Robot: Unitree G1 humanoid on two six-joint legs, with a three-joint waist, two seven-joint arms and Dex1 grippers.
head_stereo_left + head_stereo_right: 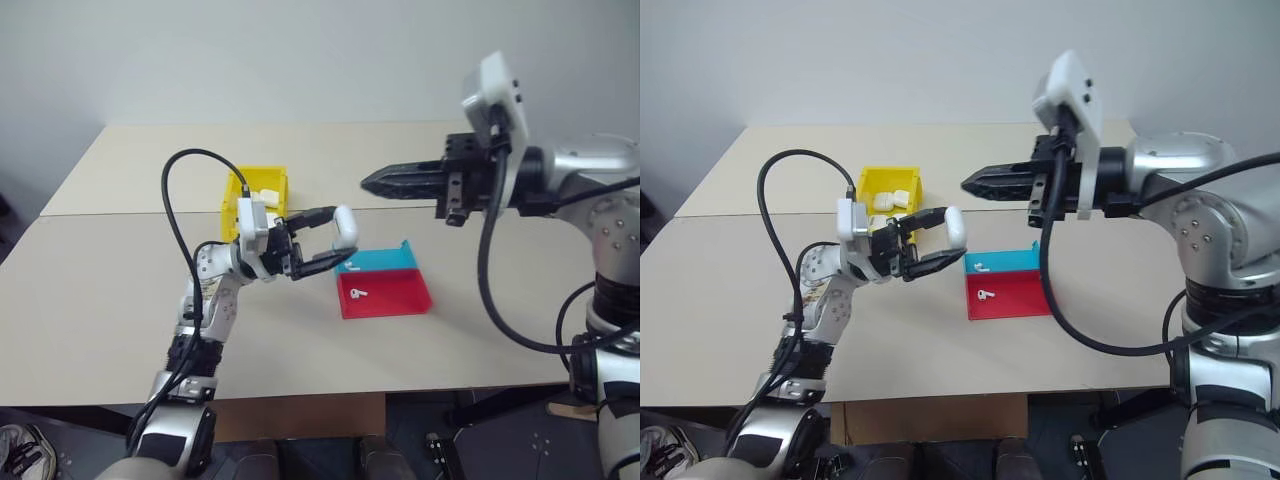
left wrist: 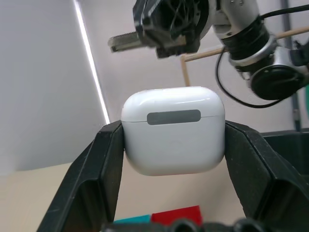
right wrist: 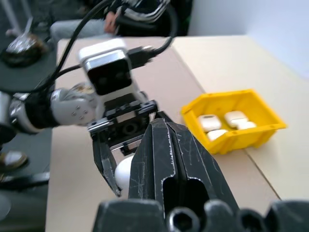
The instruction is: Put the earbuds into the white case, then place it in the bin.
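My left gripper (image 1: 340,237) is shut on the white case (image 1: 344,226), holding it in the air above the table with the lid closed; the case (image 2: 173,130) sits squarely between the two black fingers. Two earbuds lie in the tray, one (image 1: 358,293) on the red half and one (image 1: 351,266) on the teal half. My right gripper (image 1: 368,181) is shut and empty, pointing left, hovering above and to the right of the case. The yellow bin (image 1: 230,200) stands behind my left hand and holds several white cases.
The red-and-teal tray (image 1: 395,296) lies on the table just right of the held case. A seam runs across the tabletop behind it. The bin (image 3: 241,137) sits well clear of the tray. A seated person (image 3: 96,19) is beyond the table's end.
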